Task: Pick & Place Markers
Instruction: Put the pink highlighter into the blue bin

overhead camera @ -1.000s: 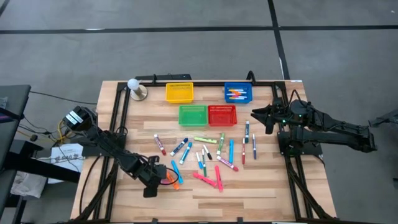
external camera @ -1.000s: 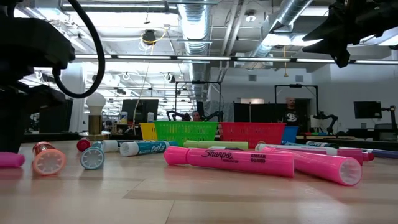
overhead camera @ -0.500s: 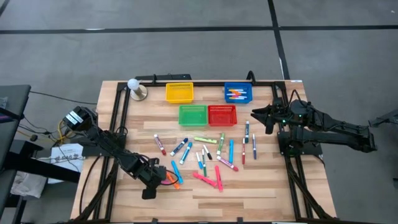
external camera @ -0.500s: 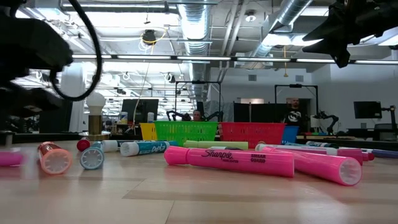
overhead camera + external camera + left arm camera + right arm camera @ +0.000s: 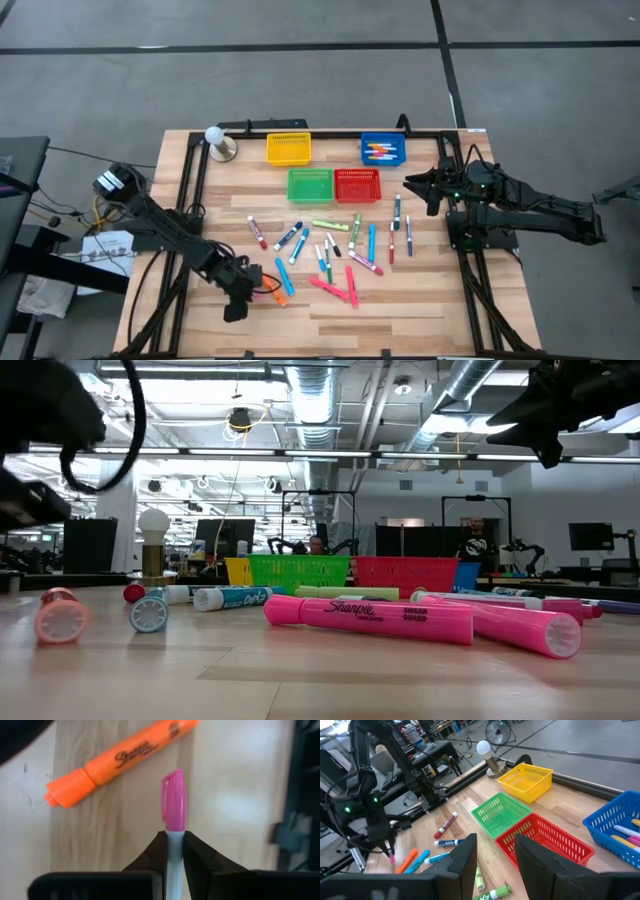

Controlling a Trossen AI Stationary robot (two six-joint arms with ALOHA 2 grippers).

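left gripper (image 5: 174,851) clamped on pink marker (image 5: 173,805)

Yellow basket (image 5: 288,149); green basket (image 5: 310,184); red basket (image 5: 357,185); bulb-shaped lamp (image 5: 217,141).

Glossy plastic markers (image 5: 330,262) lie on a matt wooden table (image 5: 420,300).

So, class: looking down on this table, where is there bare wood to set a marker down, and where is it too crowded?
Bare wood lies along the near edge of the table, below the pink markers, and on the left between the lamp and the left end effector, which grips a pink-capped marker. The middle, below the green basket and red basket, is crowded.
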